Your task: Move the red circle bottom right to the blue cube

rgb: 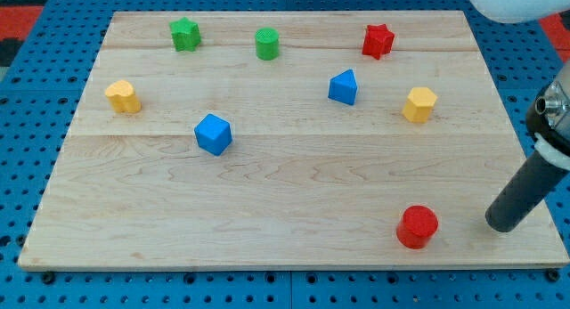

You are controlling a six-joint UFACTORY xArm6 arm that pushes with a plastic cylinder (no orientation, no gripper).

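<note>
The red circle (417, 226) lies near the board's bottom right. The blue cube (213, 134) sits left of the board's middle, far to the upper left of the red circle. My tip (500, 226) rests on the board at the view's right, level with the red circle and a short gap to its right, not touching it. The rod rises up and to the right from the tip.
A blue wedge-like block (343, 87) and a yellow hexagon (419, 104) sit upper right. A red star (378, 40), a green cylinder (267, 44) and a green star (185, 34) line the top. A yellow block (123, 96) sits at the left. The wooden board (294, 193) is ringed by a blue pegboard.
</note>
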